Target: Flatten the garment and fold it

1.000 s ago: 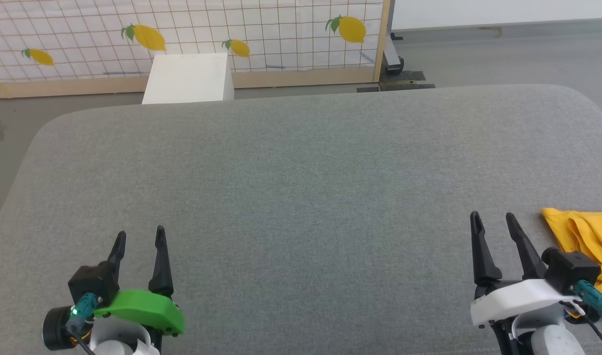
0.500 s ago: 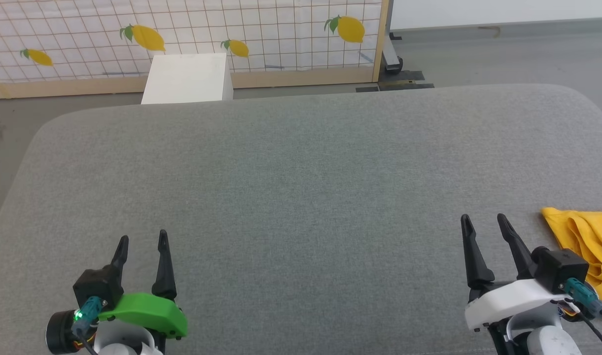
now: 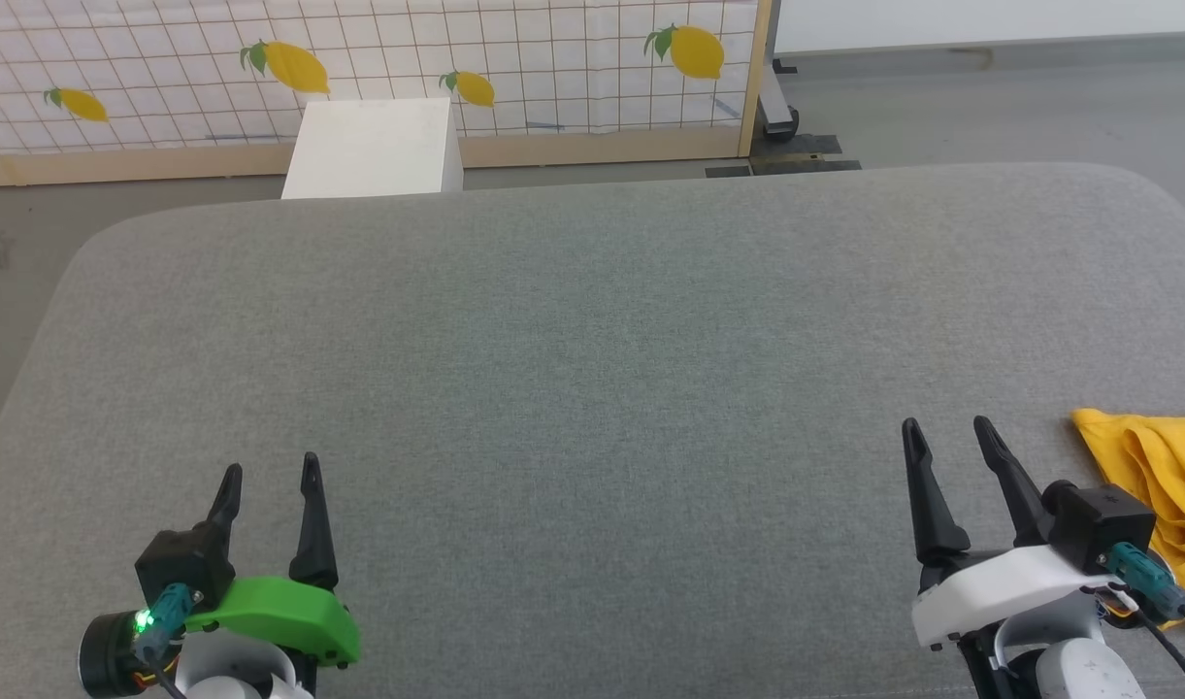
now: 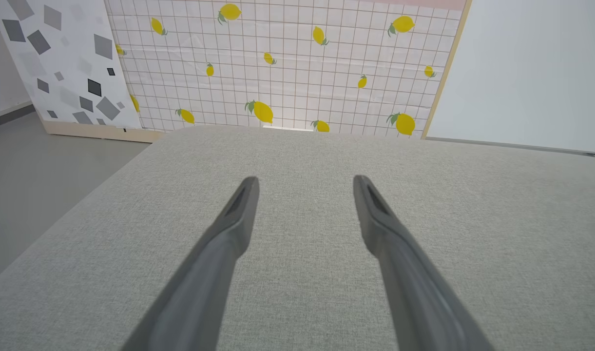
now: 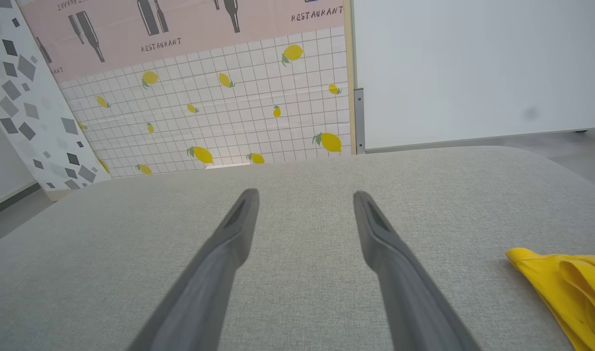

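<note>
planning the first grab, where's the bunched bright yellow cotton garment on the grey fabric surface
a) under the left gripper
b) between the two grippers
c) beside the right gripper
c: the bright yellow cotton garment lies just to the right of the right gripper.

My left gripper (image 3: 270, 466) is at lower left in the head view, green wrist shell (image 3: 281, 612) behind it, fingers pointing up, spread wide, nothing between them; my right gripper (image 3: 944, 424) is at lower right, white wrist shell (image 3: 1000, 582), fingers likewise parted and empty; arms well apart, wrists roughly level.
</note>
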Robot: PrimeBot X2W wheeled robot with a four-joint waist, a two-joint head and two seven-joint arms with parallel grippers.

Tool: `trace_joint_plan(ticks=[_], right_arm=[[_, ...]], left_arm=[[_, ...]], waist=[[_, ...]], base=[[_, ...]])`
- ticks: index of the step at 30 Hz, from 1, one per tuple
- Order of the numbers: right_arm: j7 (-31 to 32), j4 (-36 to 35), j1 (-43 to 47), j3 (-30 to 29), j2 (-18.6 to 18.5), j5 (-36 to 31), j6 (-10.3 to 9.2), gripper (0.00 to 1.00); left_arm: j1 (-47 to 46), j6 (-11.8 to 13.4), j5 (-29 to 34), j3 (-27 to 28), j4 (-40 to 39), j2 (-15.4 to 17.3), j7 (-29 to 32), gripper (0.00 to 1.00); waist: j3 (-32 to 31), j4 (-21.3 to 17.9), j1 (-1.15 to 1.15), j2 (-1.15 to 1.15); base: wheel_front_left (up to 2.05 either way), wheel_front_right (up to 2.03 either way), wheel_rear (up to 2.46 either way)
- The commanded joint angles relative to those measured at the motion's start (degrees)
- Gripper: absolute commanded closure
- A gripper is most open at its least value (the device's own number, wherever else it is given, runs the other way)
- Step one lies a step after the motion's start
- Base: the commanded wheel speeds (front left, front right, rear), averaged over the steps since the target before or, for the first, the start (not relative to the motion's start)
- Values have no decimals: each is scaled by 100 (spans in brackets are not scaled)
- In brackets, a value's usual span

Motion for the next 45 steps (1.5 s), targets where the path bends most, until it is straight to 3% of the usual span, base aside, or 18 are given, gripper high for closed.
trace_joint_plan(ticks=[1, 2, 45], right_arm=[[15, -25, 0, 9, 4, 18, -8, 0], [1, -1, 0, 2, 0, 3, -1, 100], [370, -400, 127, 37, 1, -374, -3, 100]], left_arm=[[59, 19, -30, 3, 8, 54, -26, 0], [0, 0, 0, -3, 0, 14, 0, 100], [78, -58, 479, 11, -383, -189, 427, 100]], waist=[[3, -6, 0, 0], [4, -5, 0, 0], [22, 166, 0, 0]], base=[[0, 0, 0], [0, 0, 0], [0, 0, 0]])
